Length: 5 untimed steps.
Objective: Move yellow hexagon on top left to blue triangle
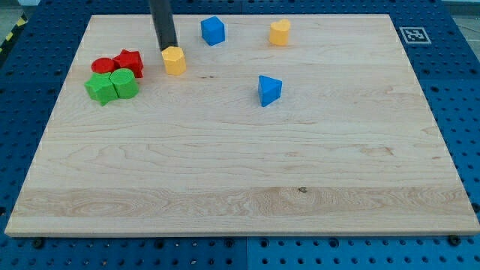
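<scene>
Two yellow blocks lie on the wooden board (240,172): the yellow hexagon (174,60) in the upper left of the frame, with my tip (168,49) touching its upper-left edge, and another yellow block (280,32) near the top, right of centre. The blue triangle (268,89) sits well apart to the hexagon's lower right, and a blue cube (213,30) lies near the top between the yellow pair. At the left, a red cylinder (103,65), a red block (129,61), a green star-like block (98,88) and a green cylinder (124,82) huddle together; the rod carries no claw.
</scene>
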Tool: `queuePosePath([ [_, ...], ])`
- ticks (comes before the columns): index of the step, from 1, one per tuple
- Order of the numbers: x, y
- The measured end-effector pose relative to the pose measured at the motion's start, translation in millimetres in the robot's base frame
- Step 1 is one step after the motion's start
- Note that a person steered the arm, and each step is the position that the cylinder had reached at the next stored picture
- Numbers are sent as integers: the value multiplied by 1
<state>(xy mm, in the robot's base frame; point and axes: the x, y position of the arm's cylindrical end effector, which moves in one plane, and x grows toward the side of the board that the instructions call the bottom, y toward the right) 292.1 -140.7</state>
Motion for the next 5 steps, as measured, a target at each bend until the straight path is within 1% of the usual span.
queuePosePath([
  [1, 4, -2],
  [4, 41, 28],
  [5, 40, -6],
])
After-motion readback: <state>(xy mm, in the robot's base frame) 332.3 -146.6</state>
